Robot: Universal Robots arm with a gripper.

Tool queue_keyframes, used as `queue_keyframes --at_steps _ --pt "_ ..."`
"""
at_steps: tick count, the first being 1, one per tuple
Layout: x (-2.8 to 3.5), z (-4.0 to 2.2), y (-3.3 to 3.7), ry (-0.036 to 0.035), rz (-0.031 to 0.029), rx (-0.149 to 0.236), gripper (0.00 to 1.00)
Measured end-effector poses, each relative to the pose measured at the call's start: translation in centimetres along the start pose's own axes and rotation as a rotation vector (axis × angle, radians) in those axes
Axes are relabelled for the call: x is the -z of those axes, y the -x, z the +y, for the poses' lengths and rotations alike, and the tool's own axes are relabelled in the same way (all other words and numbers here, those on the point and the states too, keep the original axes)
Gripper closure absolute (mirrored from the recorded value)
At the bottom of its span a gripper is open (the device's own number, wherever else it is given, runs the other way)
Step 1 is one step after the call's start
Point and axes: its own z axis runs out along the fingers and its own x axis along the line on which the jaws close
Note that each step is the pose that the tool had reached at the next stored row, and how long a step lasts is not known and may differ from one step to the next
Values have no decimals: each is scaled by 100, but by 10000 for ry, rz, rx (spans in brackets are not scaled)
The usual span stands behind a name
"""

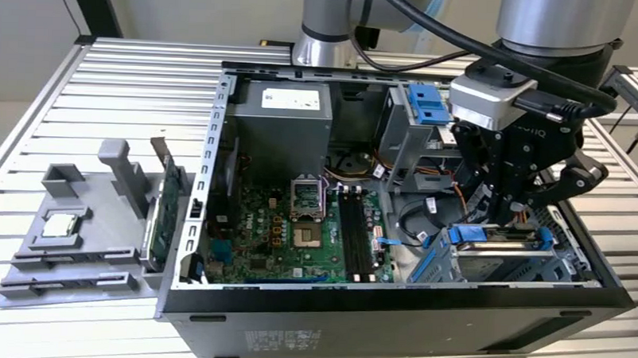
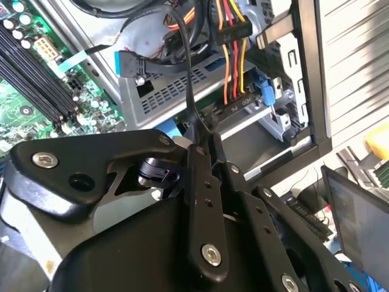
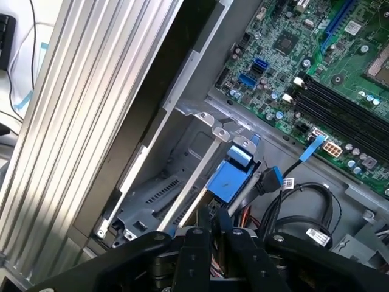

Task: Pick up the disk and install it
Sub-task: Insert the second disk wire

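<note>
In the exterior view, the disk (image 1: 503, 247), silver-grey with blue carrier rails, lies tilted in the drive bay at the near corner of the open computer case, on the exterior view's right. My gripper (image 1: 500, 221) reaches down into the case right above it, fingers drawn together on the disk's upper end. In the first wrist view, the disk's blue carrier end (image 3: 228, 179) and a silver edge run down into the grey metal bay (image 3: 152, 201), straight ahead of my gripper (image 3: 219, 230). In the second wrist view the fingertips (image 2: 197, 152) sit nearly closed in front of my gripper (image 2: 205, 143).
Orange, yellow and black power cables (image 2: 231, 61) hang close beside the fingers, over a perforated drive cage (image 2: 176, 91). The motherboard (image 1: 296, 226) covers part of the case floor. A blue latch (image 1: 428, 103) sits at the far side. A grey fixture (image 1: 84, 234) holds a processor chip (image 1: 63, 226).
</note>
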Motion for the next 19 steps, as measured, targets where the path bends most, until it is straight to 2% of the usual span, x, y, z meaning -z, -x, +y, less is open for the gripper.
queue_keyframes --at_steps 4,6,7,8,10,11,12,19 --pt "-1 -2 -3 38 -15 -120 100" --pt "0 -2 -3 49 -56 -243 100" --pt "-1 -1 -4 33 -101 -286 100" --pt "-3 -2 -4 -19 -217 -353 100" --pt "-1 -1 -3 -144 -505 -517 100" --pt "-1 -1 -3 -180 -608 -613 100" --pt "-2 -1 -3 -185 -659 -719 100" --pt "-2 -3 -4 52 -601 -1595 100"
